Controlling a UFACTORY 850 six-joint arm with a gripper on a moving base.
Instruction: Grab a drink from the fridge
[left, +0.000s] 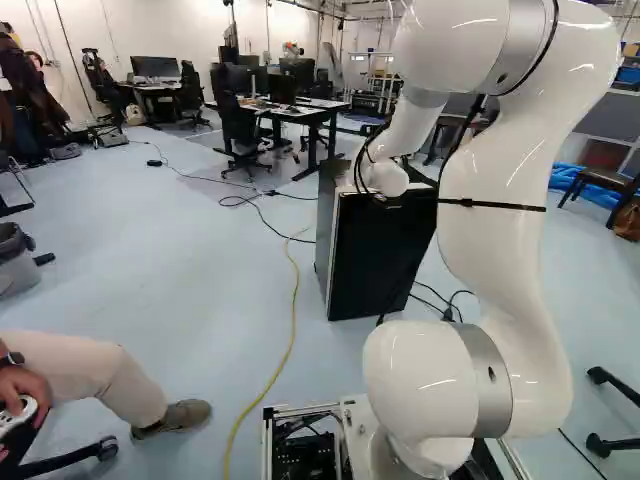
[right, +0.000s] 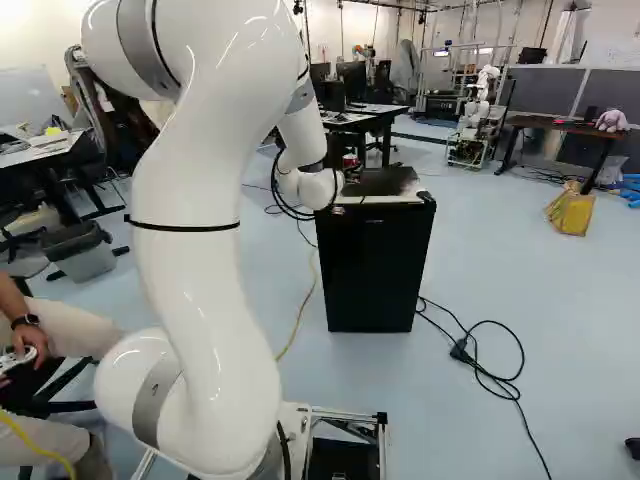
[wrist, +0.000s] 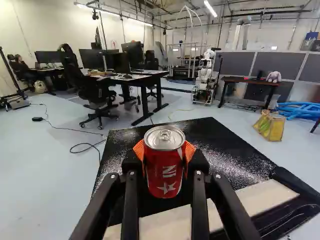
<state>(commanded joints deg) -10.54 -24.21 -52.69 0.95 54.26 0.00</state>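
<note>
Gripper (wrist: 165, 154): closed on the can, with an orange pad (wrist: 139, 150) on each side of it.
Can (wrist: 163, 175): red with a silver lid, upright, over the fridge top (wrist: 225, 150). I cannot tell if its bottom touches.
Fridge (right: 375, 270): small and black; its door looks shut.
Job done: the drink is in the grip, so the grab looks almost finished.
Job left: lift the can well up, then bring it away from the fridge. Going straight up first seems best, so it does not scrape or tip.
Arm (left: 500, 210): bent, reaching out to the fridge.
Cords: a black cord (right: 490, 375) lies beside the fridge and a yellow cord (left: 292, 340) runs toward the base. Both could catch if the base rolls.
Person (left: 90, 370): sits close by the base, one foot out, so turning that way needs care.
Farther off: a desk (wrist: 145, 74), a yellow bag (wrist: 272, 127) and another robot (wrist: 205, 75).
</note>
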